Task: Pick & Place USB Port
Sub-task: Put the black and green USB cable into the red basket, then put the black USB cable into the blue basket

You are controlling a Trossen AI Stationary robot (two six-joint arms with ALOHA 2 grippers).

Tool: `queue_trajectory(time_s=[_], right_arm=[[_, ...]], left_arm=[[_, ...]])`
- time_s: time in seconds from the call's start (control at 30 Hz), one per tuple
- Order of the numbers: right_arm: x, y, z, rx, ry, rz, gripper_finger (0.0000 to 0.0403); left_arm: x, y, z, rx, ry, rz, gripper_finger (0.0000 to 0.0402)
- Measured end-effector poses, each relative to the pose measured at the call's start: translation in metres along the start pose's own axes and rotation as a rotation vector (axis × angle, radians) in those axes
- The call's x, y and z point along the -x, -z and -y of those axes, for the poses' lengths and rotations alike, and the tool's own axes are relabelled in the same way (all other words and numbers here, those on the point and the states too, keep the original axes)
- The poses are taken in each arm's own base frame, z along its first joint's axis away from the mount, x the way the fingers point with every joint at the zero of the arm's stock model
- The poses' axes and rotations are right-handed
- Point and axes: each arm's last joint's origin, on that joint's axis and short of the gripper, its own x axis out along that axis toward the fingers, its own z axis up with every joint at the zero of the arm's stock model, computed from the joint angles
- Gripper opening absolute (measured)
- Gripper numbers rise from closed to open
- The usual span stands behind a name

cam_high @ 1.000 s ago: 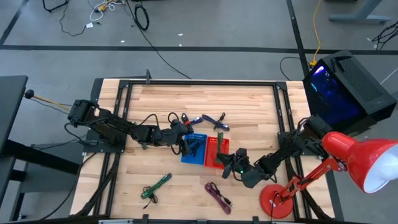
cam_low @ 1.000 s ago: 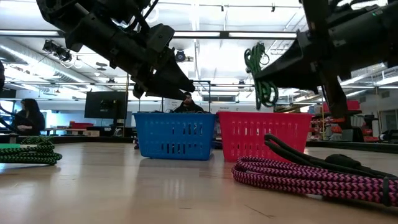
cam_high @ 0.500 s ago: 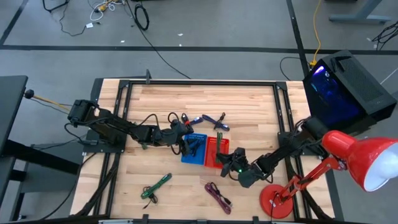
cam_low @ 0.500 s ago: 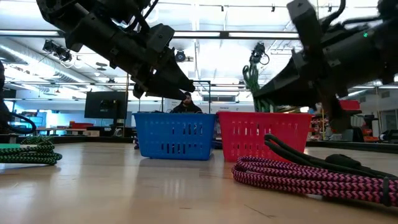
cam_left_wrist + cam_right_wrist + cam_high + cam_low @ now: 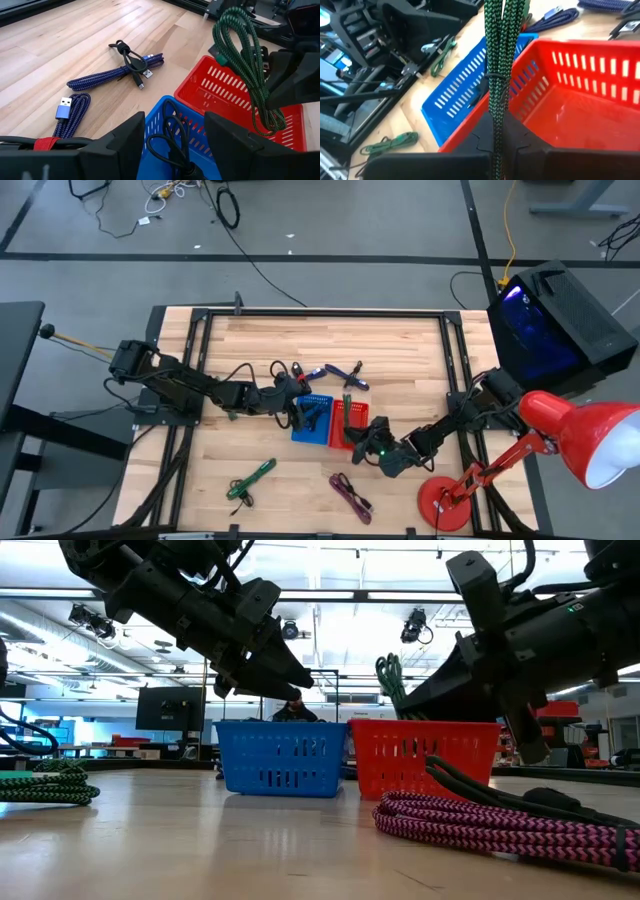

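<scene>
A coiled green braided cable [image 5: 239, 55] is held by my right gripper [image 5: 496, 150] above the red basket [image 5: 345, 427]; the low view shows the green cable [image 5: 393, 682] over the red basket's rim [image 5: 425, 725]. My left gripper [image 5: 175, 142] is open and hovers above the blue basket [image 5: 310, 420], touching nothing. A black cable [image 5: 172, 131] lies inside that basket. The two baskets stand side by side at the table's middle. My right gripper pinches the green cable's folded bundle [image 5: 495, 122] between its two fingers, several strands together, near the bundle's middle. The fingers come slanting down from the table's right and near side, across the strands. The bundle is lifted clear, and its lower loop [image 5: 265, 112] hangs over the red basket.
Blue cables [image 5: 117, 70] and a black one [image 5: 285, 370] lie beyond the baskets. A second green cable [image 5: 250, 477] and a pink-and-black cable [image 5: 480, 820] lie on the near side. A red desk lamp [image 5: 560, 442] stands at the right near corner. People show in the room behind.
My right gripper has brought the green cable lower over the red basket, with hardly any move across the table. The cable has stayed pinched and swung along. The left arm has kept still.
</scene>
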Motion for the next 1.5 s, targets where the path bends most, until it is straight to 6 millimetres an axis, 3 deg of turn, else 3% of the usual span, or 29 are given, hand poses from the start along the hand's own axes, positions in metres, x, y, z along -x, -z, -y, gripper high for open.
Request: queue_trajectory(time_s=[0.4, 0.9, 1.27, 1.5], right_arm=[[0.000, 0.000, 0.000, 0.014, -0.001, -0.014, 0.0082], [-0.010, -0.008, 0.000, 0.108, 0.002, 0.015, 0.0093], [-0.011, -0.040, -0.012, 0.281, -0.052, 0.000, 0.0093], [0.000, -0.076, -0.004, 0.428, 0.085, -0.049, 0.0094]], left_arm=[[0.000, 0.000, 0.000, 0.000, 0.000, 0.000, 0.0211], [0.000, 0.000, 0.000, -0.001, 0.000, 0.000, 0.0211], [0.000, 0.001, 0.000, -0.008, 0.005, -0.018, 0.0211], [0.000, 0.002, 0.000, -0.008, 0.007, -0.020, 0.0211]])
